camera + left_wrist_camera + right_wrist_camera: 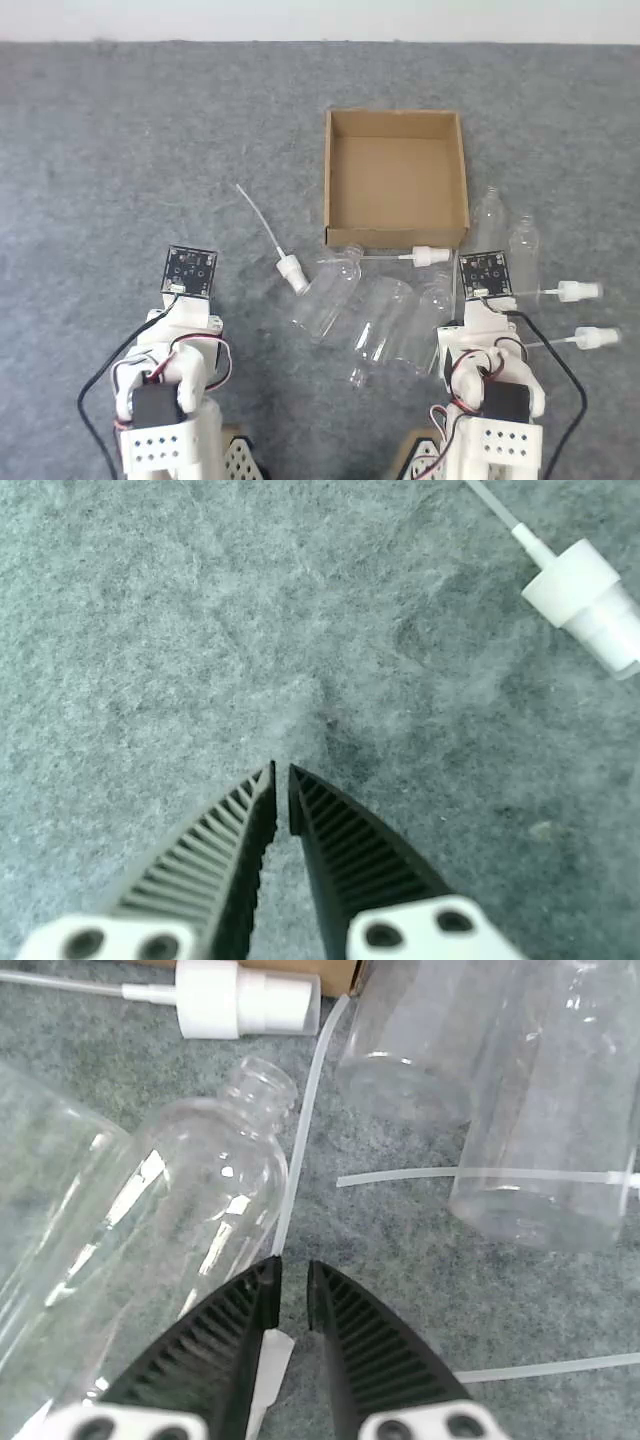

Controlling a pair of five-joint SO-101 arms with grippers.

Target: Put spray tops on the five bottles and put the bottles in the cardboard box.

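Cardboard box (396,185): open side up, far centre of the desk (120,150), nothing inside.

Bottles, five, all clear and uncapped, all outside the box:
- Three lie on their sides in a close cluster just in front of the box: left bottle (328,292), middle bottle (383,332) and right bottle (436,300). The left and right bottles' necks point roughly toward the box, the middle bottle's away from it.
- Two more, the far bottle (488,215) and the near bottle (523,248), sit side by side just right of the box's front corner. Cannot tell if they are upright or lying.

Spray tops, five counted, white, each with a thin dip tube, none fitted:
- first top (292,273) lies beside the left bottle's body, its tube running off toward far left.
- second top (431,257) lies along the box's front wall.
- third top (579,291) and fourth top (598,337) lie on the right side of the desk, near the near bottle.
- fifth top lies under the right fingers.

Left fingers (272,780): closed to a hairline slit, nothing between them, above bare desk with the first top off to one side.

Right fingers (270,1275): closed to a narrow slit, gripping nothing, just above the right bottle and the fifth top's dip tube.
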